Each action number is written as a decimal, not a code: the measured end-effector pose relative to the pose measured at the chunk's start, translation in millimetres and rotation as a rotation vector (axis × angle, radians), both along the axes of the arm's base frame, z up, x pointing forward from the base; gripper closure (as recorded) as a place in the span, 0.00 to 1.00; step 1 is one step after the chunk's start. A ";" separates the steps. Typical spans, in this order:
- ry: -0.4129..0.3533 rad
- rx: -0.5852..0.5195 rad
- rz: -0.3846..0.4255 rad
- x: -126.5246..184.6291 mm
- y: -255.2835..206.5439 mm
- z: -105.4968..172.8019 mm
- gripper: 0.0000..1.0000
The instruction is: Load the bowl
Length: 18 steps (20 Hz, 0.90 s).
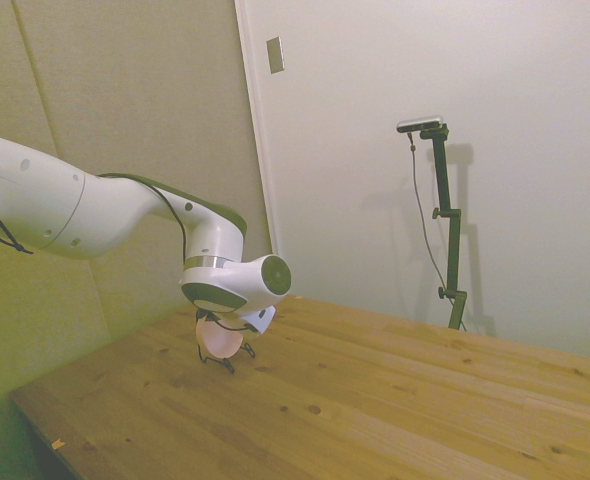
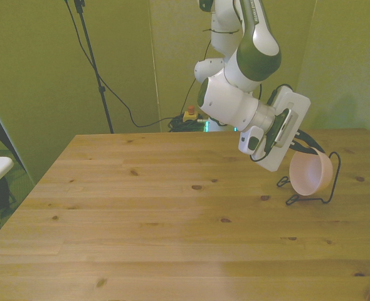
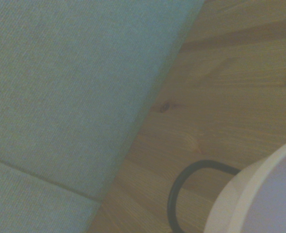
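Pink bowl on its edge in the wire rack.
It looks light, stiff and slippery, so grab the thin rim. The gripper is right above the rack; I cannot tell how its jaws stand.

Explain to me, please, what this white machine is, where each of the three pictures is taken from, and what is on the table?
The white machine is a robot arm with a two-finger gripper at its end. One picture is taken from beside the wooden table, one from across the table facing the robot, and one from a small camera on the robot's wrist, very close and blurry. On the table stands a thin black wire rack. A pale pink bowl sits tilted on its side at that rack, with the gripper right at its rim. The same bowl shows under the arm in the side view, and its rim fills a corner of the wrist view. Whether the gripper is actually holding the bowl cannot be made out.
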State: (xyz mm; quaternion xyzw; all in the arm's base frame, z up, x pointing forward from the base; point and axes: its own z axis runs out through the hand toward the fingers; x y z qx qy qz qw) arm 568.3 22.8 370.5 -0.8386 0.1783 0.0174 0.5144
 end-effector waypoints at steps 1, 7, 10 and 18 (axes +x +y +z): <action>0.001 0.000 -0.001 -0.9 -0.7 -1.6 1.00; 0.010 0.001 -0.002 -3.7 -1.8 -6.2 1.00; 0.010 0.001 -0.004 -4.0 -2.9 -6.7 1.00; 0.019 0.001 -0.010 -6.1 -6.3 -10.4 0.00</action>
